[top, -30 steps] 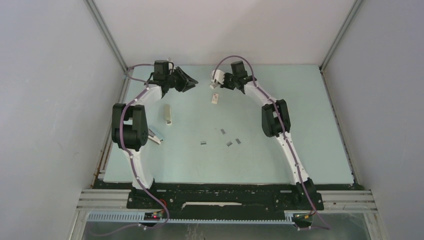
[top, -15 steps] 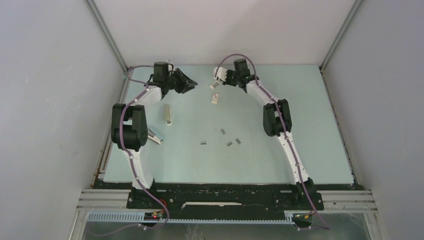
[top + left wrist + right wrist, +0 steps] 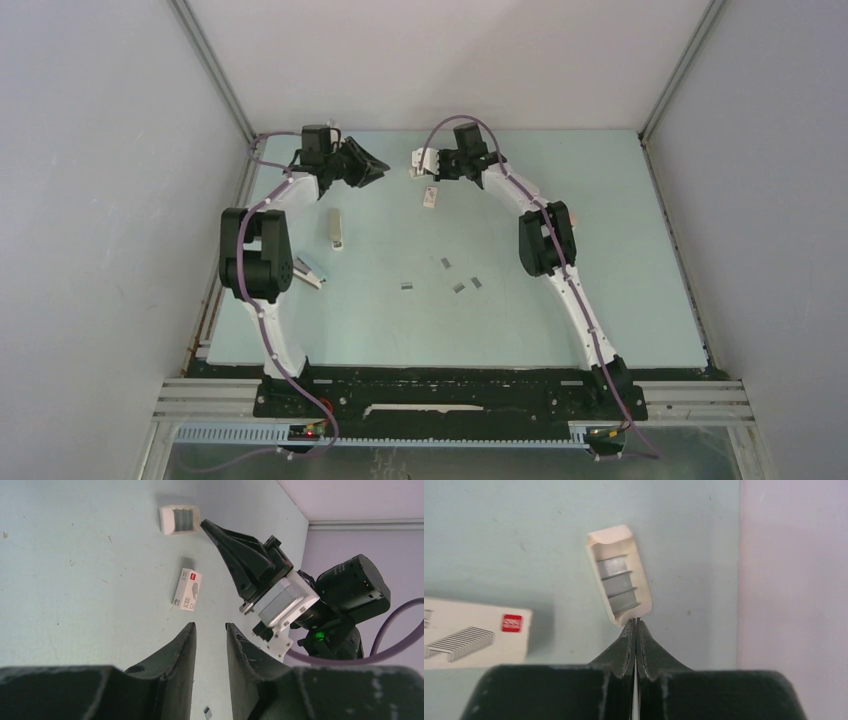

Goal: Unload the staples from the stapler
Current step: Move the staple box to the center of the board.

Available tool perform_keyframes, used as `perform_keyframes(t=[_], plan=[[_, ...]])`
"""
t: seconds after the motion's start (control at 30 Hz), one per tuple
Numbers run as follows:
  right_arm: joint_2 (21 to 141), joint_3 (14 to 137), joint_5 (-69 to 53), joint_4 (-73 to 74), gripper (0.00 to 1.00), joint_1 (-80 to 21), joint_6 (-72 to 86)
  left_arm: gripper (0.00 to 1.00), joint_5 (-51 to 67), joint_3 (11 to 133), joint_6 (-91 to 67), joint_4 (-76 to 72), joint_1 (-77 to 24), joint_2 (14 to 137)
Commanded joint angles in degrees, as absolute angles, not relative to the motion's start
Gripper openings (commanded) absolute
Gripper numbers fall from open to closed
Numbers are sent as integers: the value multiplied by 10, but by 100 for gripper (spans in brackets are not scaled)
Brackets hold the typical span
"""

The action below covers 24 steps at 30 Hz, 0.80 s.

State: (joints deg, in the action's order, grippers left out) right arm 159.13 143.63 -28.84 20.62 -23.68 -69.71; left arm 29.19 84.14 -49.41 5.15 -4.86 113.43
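A beige stapler lies on the table's left part. Several short grey staples are scattered mid-table; one staple shows between my left fingers, far below them. My right gripper is shut, pinching the end wall of a small open white tray that holds staple strips, at the far middle of the table. My left gripper faces it from the left, open with nothing between its fingers.
A white staple box lies just in front of the tray. A small white and light-blue object sits by the left arm's elbow. The back wall stands close behind both grippers.
My right gripper has carried the white tray left and a little nearer. My left gripper has drawn back slightly to the left.
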Motion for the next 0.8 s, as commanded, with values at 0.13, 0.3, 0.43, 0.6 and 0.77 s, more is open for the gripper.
perform_keyframes(t=[0.13, 0.3, 0.43, 0.6, 0.77], plan=[[1589, 1466, -350, 243, 2, -261, -766, 35, 311, 831, -476, 31, -41, 1100], [1583, 1469, -354, 231, 2, -269, -753, 37, 311, 829, -473, 29, -40, 1102], [1562, 1466, -344, 196, 3, -261, -692, 42, 309, 846, -467, 29, -41, 1115], [1509, 1430, -345, 176, 5, -240, -630, 44, 297, 938, -472, 64, -49, 1173], [1448, 1395, -349, 178, 7, -217, -527, 44, 236, 1156, -454, 258, -75, 1280]])
